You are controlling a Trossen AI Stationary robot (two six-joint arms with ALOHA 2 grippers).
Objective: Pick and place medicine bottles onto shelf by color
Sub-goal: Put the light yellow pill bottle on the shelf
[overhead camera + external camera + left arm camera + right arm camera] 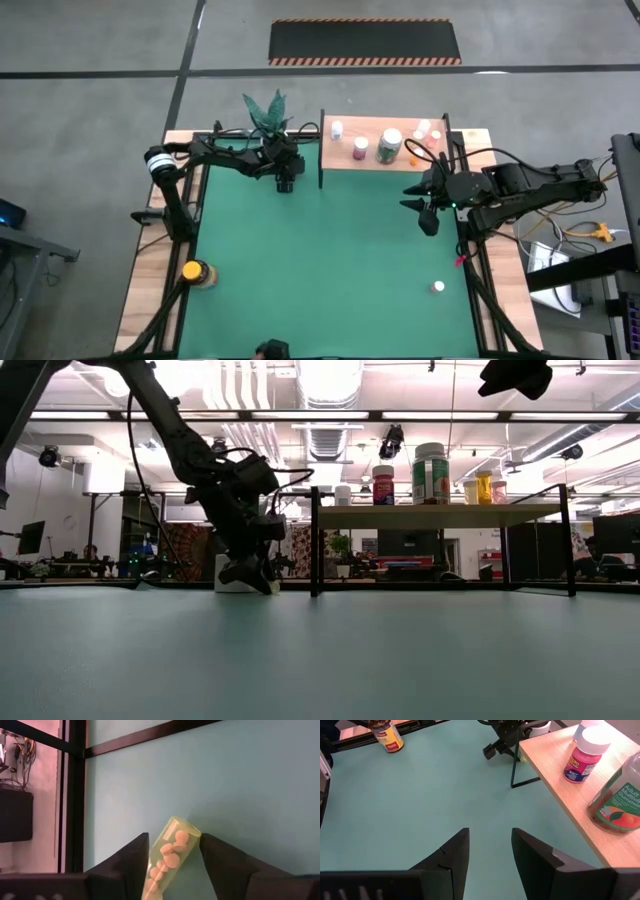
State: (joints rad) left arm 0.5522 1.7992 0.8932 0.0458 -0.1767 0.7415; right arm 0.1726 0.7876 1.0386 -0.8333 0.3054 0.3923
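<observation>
Light wooden shelf on black legs (385,160) already carries about six bottles. Left gripper (286,184) is clamped on a greenish-clear pill bottle (167,855) low beside the shelf's left end. Right gripper (428,218) hovers open, empty. Amber yellow-capped bottle (196,272) and small white-capped bottle (438,287) are left on the green mat

I see a greenish-clear bottle (167,854) of round tablets between the left gripper's (172,852) fingers, over the green mat. On the shelf (350,163): a pink white-capped bottle (582,756), a large multivitamin bottle (618,797), and small ones toward its right end. An amber yellow-capped bottle (195,272) sits near the mat's left edge; a small white bottle (438,287) lies near its right edge.
</observation>
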